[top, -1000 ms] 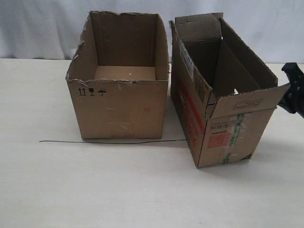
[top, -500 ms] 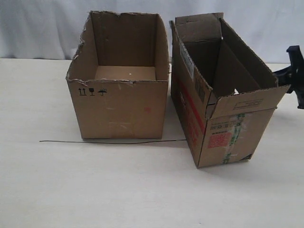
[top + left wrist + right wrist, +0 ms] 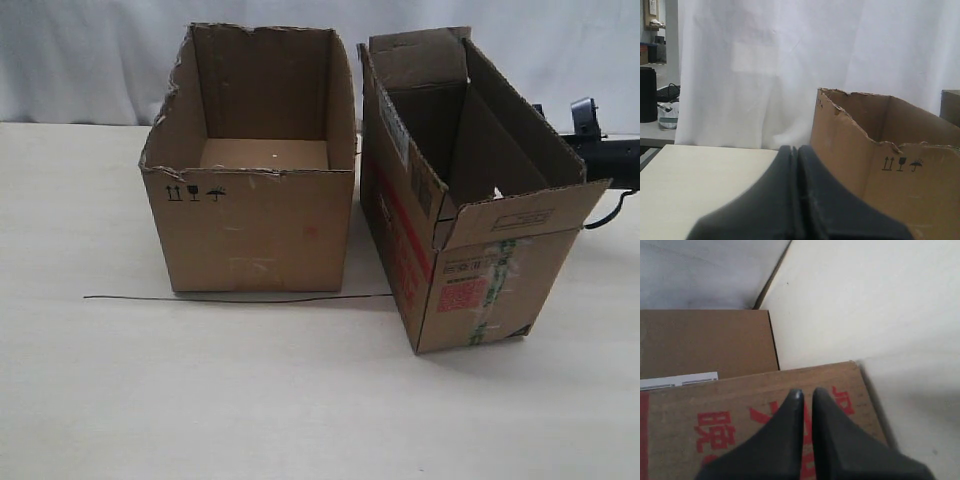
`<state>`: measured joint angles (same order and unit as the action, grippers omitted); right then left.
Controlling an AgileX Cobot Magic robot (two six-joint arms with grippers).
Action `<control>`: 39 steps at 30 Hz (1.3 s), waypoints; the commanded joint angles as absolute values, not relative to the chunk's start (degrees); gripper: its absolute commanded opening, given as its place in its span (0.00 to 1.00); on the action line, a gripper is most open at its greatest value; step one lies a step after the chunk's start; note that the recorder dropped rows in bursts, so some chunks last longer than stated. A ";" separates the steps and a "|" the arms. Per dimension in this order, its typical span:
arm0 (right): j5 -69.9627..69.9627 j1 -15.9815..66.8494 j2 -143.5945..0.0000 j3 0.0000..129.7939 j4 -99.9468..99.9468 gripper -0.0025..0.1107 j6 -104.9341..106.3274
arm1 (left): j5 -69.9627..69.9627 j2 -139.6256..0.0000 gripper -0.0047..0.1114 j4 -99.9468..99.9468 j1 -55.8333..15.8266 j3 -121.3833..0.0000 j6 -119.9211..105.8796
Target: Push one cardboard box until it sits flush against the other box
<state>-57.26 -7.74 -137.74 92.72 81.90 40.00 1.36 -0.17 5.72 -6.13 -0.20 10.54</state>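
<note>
Two pairs of fingers show, and neither grasps anything. The right gripper [image 3: 807,391] has its fingers [image 3: 790,435] almost together, only a thin slit parting them, with the tips over a red-printed brown face of the cardboard box [image 3: 470,215]; whether they touch it I cannot tell. In the exterior view the right arm [image 3: 610,155] reaches in level from the right edge, behind that box's far wall. The left gripper [image 3: 796,148] has its fingers pressed tight together, near the other box [image 3: 250,215] and its torn rim. The cardboard box stands on the tabletop [image 3: 80,380] to the right of the other box, skewed — the gap between them widens toward the front. A thin black wire [image 3: 200,299] lies along the other box's front foot
</note>
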 commanded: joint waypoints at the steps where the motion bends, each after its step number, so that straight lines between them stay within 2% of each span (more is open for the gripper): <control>1: -58.79 -6.35 -140.00 96.04 81.94 0.07 38.34 | 0.91 0.00 0.04 5.37 -6.64 0.00 10.83; 24: -56.44 -3.37 -140.44 97.19 84.28 0.07 39.01 | 0.91 0.00 0.04 5.37 -6.64 0.00 10.83; 28: -56.44 -6.67 -138.17 97.19 83.09 0.07 39.89 | 0.91 0.00 0.04 5.76 -6.64 0.00 10.83; 34: -60.89 -13.39 -131.12 96.56 67.94 0.07 33.75 | 0.91 0.00 0.04 5.76 -6.64 0.00 10.83; 39: -61.45 -18.81 -122.24 88.52 66.25 0.07 34.18 | 0.91 0.00 0.04 5.76 -6.64 0.00 10.83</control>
<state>-60.22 -16.39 -126.71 92.47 67.96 34.11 1.36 -0.17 5.72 -6.13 -0.20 10.54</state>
